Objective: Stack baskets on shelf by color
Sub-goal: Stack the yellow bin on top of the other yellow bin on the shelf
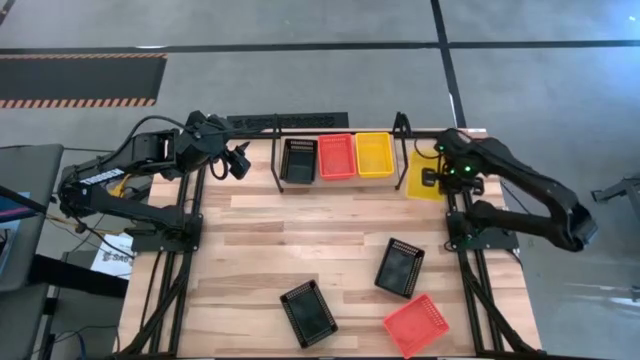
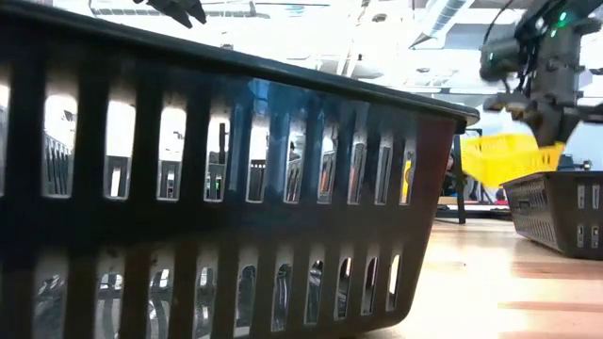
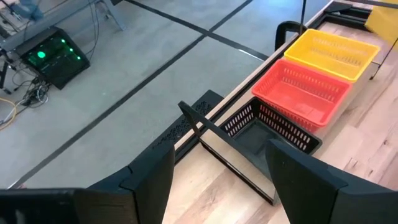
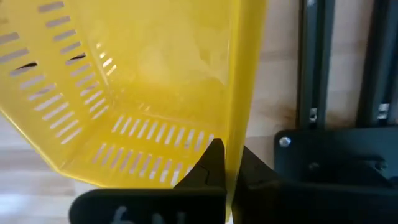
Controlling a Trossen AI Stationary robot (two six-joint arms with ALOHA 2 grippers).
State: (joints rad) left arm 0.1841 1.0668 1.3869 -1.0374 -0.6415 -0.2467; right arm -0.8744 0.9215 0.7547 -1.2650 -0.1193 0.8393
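The right end effector [image 4: 225, 163] pinches the rim of a yellow basket [image 1: 424, 173], holding it tilted at the tabletop's [image 1: 300, 250] far right edge, just beside the shelf [image 1: 340, 125]. Gripping one wall lets the basket hang free, probably so it can be carried over the yellow basket on the shelf [image 1: 375, 154], which sits beside a red-orange basket [image 1: 336, 156] and a black basket [image 1: 298, 160]. The left end effector [image 3: 217, 180] waits with fingers spread near the shelf's left end. Two black baskets [image 1: 400, 267] [image 1: 308, 312] and a red-orange one [image 1: 416, 325] lie on the near part of the tabletop, unsorted.
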